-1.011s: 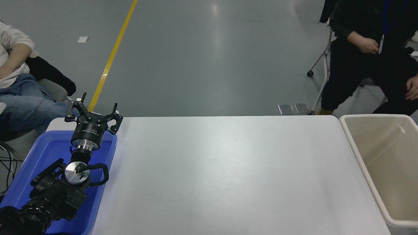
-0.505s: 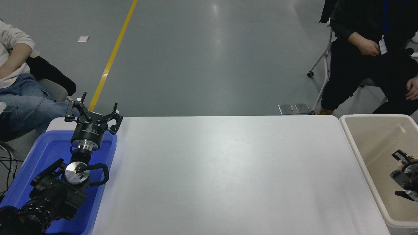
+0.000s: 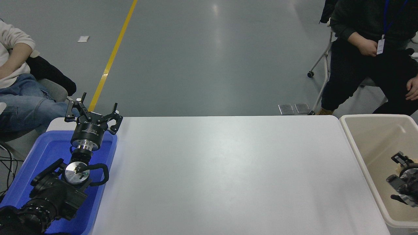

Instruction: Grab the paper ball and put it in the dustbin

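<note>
The dustbin point(image 3: 351, 138), a cream-beige bin with a thick rim, stands off the table's right end. My right gripper point(image 3: 402, 163) reaches in from the right edge over the inside of the dustbin. It is cut off by the picture's edge, so its state is unclear. The paper ball is out of view or hidden behind that gripper. My left gripper point(image 3: 93, 109) is parked at the lower left, open and holding nothing, above the far end of the blue tray point(image 3: 39, 156).
A white table point(image 3: 225, 173) spans the middle. One person sits at the far left point(image 3: 16, 81) and another on a chair at the far right point(image 3: 372, 55), both behind the table.
My right gripper was out of view a second ago. It has since come in from the right edge over the dustbin and shifted slightly left. The left arm has not moved.
</note>
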`<state>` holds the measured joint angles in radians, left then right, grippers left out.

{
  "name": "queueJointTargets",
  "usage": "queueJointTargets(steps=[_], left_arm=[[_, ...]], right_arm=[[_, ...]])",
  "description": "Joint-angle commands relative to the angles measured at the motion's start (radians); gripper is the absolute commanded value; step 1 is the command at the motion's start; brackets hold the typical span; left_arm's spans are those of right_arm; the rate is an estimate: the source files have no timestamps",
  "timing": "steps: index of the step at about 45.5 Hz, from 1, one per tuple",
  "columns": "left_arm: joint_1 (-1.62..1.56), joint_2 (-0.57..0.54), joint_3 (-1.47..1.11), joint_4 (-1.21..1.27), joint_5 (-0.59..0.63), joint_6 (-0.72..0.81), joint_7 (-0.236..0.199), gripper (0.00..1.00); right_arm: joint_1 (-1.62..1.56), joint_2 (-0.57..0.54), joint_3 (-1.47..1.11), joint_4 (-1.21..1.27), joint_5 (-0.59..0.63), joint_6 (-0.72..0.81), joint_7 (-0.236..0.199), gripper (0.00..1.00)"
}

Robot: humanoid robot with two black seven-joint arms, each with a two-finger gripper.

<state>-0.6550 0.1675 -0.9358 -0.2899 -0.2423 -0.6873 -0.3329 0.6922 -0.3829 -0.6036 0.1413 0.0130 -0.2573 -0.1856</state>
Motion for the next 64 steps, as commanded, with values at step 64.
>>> queueJointTargets(steps=[64], left_arm=[[0.000,0.000,0.000,0.000,0.000,0.000,0.000,0.99]], right_arm=[[0.484,-0.206,0.955,0.405,-0.057,0.070,0.175,1.00]])
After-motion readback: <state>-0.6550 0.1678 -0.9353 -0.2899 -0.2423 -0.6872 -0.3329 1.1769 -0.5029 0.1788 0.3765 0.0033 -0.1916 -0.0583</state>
